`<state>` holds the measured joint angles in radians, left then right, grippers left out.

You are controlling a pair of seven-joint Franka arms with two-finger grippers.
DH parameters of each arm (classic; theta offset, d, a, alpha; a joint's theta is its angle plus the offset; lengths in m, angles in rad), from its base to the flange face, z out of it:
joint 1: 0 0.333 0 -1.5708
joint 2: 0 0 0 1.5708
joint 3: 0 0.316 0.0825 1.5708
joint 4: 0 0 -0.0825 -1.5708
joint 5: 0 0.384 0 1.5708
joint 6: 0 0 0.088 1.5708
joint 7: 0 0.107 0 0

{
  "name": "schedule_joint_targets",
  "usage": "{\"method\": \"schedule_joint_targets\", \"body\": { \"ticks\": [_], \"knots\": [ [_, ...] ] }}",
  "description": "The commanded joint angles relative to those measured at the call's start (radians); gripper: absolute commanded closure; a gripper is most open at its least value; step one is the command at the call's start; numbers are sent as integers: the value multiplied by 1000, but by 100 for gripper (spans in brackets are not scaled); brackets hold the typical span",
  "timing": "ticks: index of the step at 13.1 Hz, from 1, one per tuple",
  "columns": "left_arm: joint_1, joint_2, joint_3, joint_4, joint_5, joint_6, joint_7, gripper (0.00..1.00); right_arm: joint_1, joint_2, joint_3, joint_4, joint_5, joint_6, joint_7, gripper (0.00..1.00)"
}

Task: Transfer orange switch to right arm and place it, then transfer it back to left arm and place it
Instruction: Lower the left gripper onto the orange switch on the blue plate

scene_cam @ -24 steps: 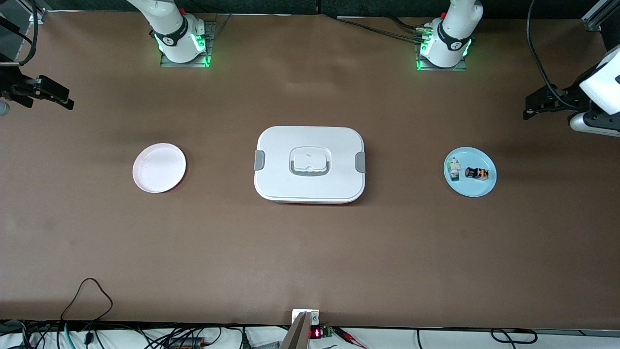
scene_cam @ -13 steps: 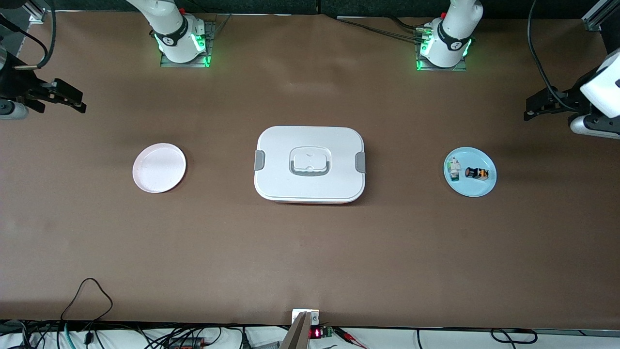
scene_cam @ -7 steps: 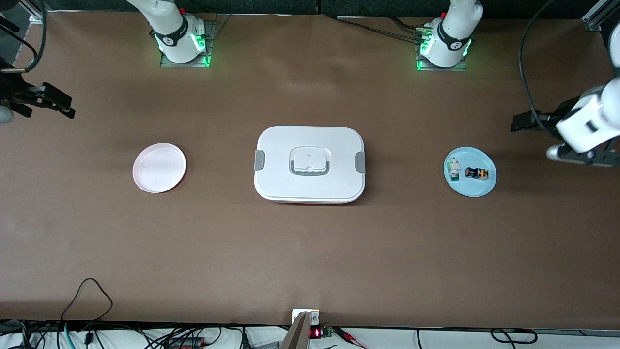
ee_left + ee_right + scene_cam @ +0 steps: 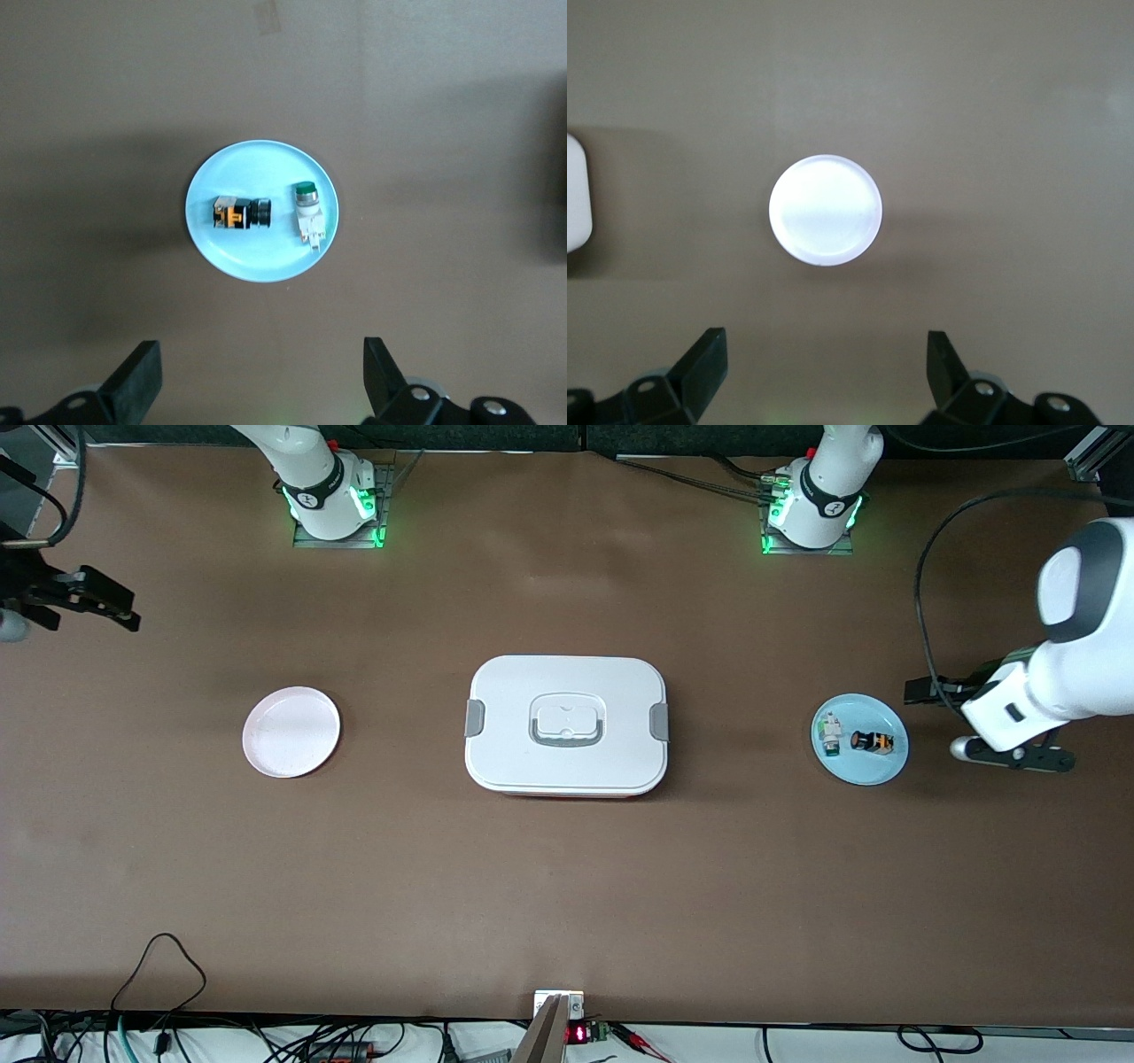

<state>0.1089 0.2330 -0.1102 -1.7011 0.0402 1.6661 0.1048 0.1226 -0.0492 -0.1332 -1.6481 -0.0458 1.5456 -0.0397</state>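
The orange switch (image 4: pixel 872 741) (image 4: pixel 239 214) lies on its side on a small blue plate (image 4: pixel 877 772) (image 4: pixel 257 258) at the left arm's end of the table. The white lidded box (image 4: pixel 514 691) with grey clasps stands mid-table, its corner (image 4: pixel 576 204) showing in the right wrist view. My left gripper (image 4: pixel 926 691) (image 4: pixel 261 354) hangs open and empty, high over the table beside the blue plate. My right gripper (image 4: pixel 111 602) (image 4: pixel 826 343) is open and empty too, over the table's edge at the right arm's end, looking down on a pale round plate (image 4: pixel 291 732) (image 4: pixel 825 210).
A small white-and-green part (image 4: pixel 830 734) (image 4: pixel 310 212) lies on the blue plate beside the switch. Cables (image 4: pixel 159 965) and a small device (image 4: pixel 558 1005) sit along the table edge nearest the front camera. The bases (image 4: pixel 332 496) of two other arms stand at the edge farthest from it.
My left arm has swung in from the table's end, bringing its gripper close beside the blue plate. The right gripper has only shifted a little. Nothing on the table moved.
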Motion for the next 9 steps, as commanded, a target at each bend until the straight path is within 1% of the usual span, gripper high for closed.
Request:
{"method": "schedule_joint_targets", "body": {
  "ticks": [1, 2, 3, 4, 5, 6, 7, 9],
  "knots": [
    [9, -24, -9, -121, 20, 136, 23, 0, 11, -14, -2, 135, 1, -149, 0, 0],
    [11, -24, -8, -161, 20, 193, 23, 0, 11, -15, -2, 198, 4, -183, 3, 0],
    [21, -24, -8, -201, 20, 257, 23, 0, 11, -11, 0, 233, 10, -189, 3, 0],
    [37, -23, -8, -242, 20, 321, 23, 0, 9, -9, -2, 229, 12, -194, 4, 0],
    [49, -20, -9, -277, 20, 377, 23, 0, 0, 21, -5, 216, 12, -179, 4, 0],
    [69, -14, -9, -314, 21, 436, 26, 0, -3, 75, -20, 231, 18, -171, 3, 0],
    [86, -1, -8, -339, 20, 489, 61, 0, -3, 80, -23, 250, 26, -173, 1, 0],
    [123, 41, -9, -356, 20, 561, 111, 0, -6, 75, -22, 252, 11, -96, 12, 0]
  ]
}}
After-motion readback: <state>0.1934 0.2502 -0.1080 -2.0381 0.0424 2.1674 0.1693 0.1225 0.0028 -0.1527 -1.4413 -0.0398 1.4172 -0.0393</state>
